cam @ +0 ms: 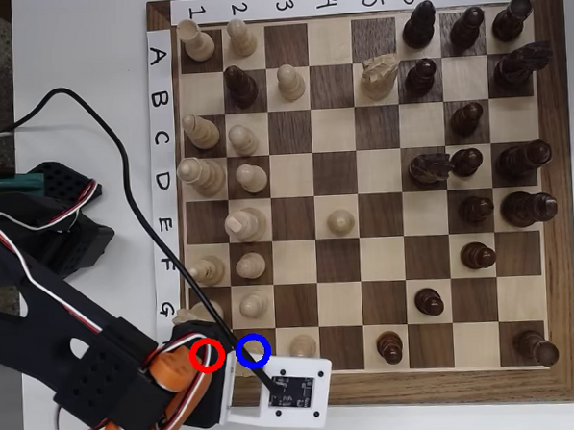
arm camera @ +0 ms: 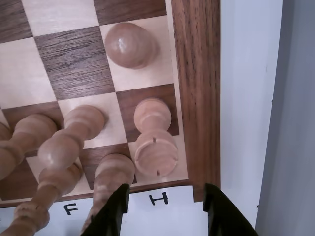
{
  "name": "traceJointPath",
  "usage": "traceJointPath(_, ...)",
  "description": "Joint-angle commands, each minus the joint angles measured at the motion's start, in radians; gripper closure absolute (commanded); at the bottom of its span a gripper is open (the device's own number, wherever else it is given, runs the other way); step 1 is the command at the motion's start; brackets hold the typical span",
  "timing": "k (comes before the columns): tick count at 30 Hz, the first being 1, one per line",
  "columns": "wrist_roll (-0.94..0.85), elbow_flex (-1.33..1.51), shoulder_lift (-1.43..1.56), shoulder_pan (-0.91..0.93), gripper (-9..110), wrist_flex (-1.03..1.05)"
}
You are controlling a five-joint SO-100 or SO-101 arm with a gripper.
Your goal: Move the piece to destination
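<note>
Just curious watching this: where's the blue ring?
In the overhead view, the blue ring sits at the board's lower left, row H, column 2, just right of the red ring and left of a pale pawn.

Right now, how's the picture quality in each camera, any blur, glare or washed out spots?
Wrist view: the nearest pale pieces and the hand are soft, out of focus; the white margin beside the board is washed out. Overhead view: sharp and evenly lit, only soft shadows under the pieces; the arm covers the board's lower-left corner.
</note>
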Motion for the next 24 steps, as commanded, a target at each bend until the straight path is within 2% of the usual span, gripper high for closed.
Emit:
traceJointPath(1, -0.008, -0.048, 0.074, 0.002, 83, 0.023)
traceJointPath(18, -0.002, -0.110, 0.288, -0.066, 84, 0.190)
traceJointPath(24, -0.023, -0.187, 0.371, -0.067, 89, 0.210)
